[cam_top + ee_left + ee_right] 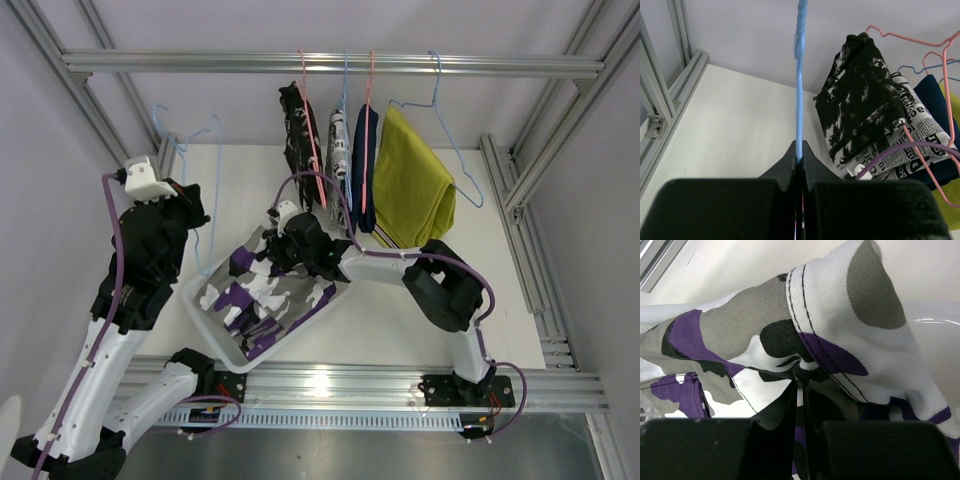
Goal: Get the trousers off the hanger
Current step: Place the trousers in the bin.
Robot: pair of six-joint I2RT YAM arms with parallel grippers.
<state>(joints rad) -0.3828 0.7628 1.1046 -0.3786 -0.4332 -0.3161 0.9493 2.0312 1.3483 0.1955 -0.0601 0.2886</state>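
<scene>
Grips the thin wire of a bare blue hanger point(800, 90) in the left jaws, pressed fully together on it, up at the left side of the bench point(500, 260) on the raised left arm point(150, 250). Pinches a fold of the purple-grey-white camouflage trousers point(265, 290) in the right jaws, all but closed, with only the cloth between them and the fabric drawn up into a peak. Apart from that fold, lying spread in a white tray point(208, 322) set askew on the bench near the arms' bases, off any hanger. Behind, hung side by side under the metal rail point(200, 62), four more pairs: black-and-white splotched pair point(298, 140) draped over a pink hanger point(917, 150), then white pair with black print point(338, 150), then navy pair point(367, 165), then mustard pair point(415, 185) at the far right, folded over a blue wire hanger. Across the front of the splotched and printed pairs in the left wrist view, a purple cable point(935, 145).
</scene>
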